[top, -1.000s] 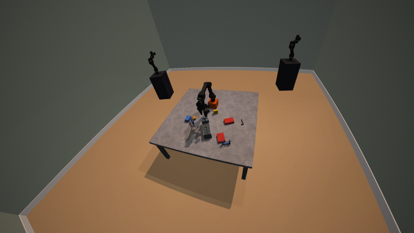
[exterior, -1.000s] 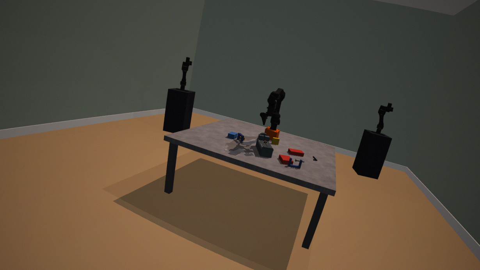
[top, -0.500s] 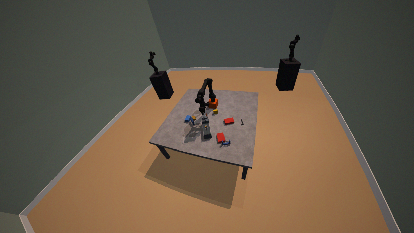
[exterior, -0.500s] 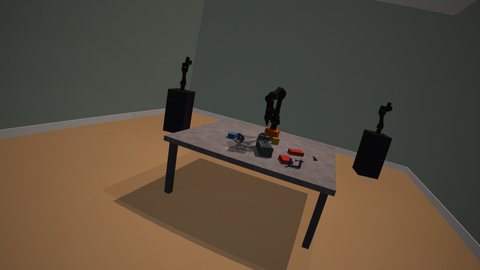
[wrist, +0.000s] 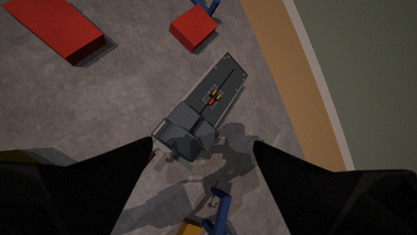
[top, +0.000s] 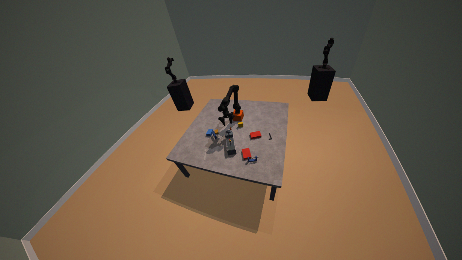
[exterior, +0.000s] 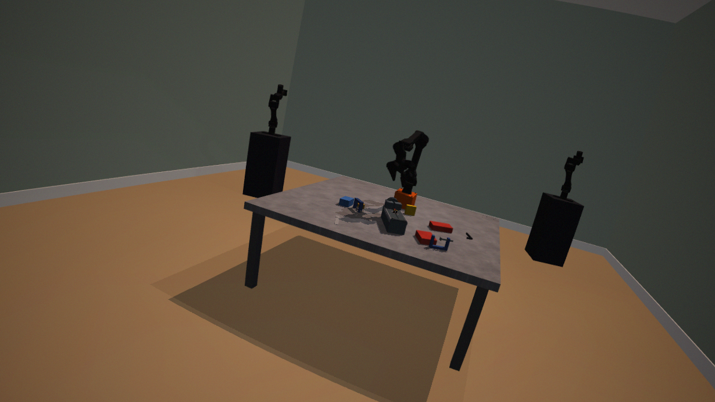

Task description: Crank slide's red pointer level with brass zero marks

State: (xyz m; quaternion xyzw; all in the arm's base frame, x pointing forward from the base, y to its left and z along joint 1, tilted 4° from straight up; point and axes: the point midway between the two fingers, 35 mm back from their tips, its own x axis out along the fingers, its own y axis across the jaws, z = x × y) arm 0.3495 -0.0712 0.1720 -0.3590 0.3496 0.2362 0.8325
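The grey machine (top: 230,148) (exterior: 394,223) (wrist: 234,81) stands on the table. In the wrist view its red pointer (wrist: 211,101) sits in the slot a little to the crank side of the two brass marks (wrist: 214,92) (wrist: 218,97), not level with them. The crank's orange-brown handle (top: 230,128) (wrist: 151,157) is at the end towards the robot base; in the wrist view the left finger hides most of it. My gripper (top: 227,124) (wrist: 204,143) is open and empty, raised above the table near the crank end. It does not touch the handle.
Red blocks (top: 255,134) (top: 246,153) and a blue clamp (top: 252,160) lie right of the machine. A blue block (top: 209,132), a small yellow block (top: 216,131) and another blue clamp (wrist: 222,212) lie left. A yellow block (top: 240,124) is near the orange base (top: 238,115).
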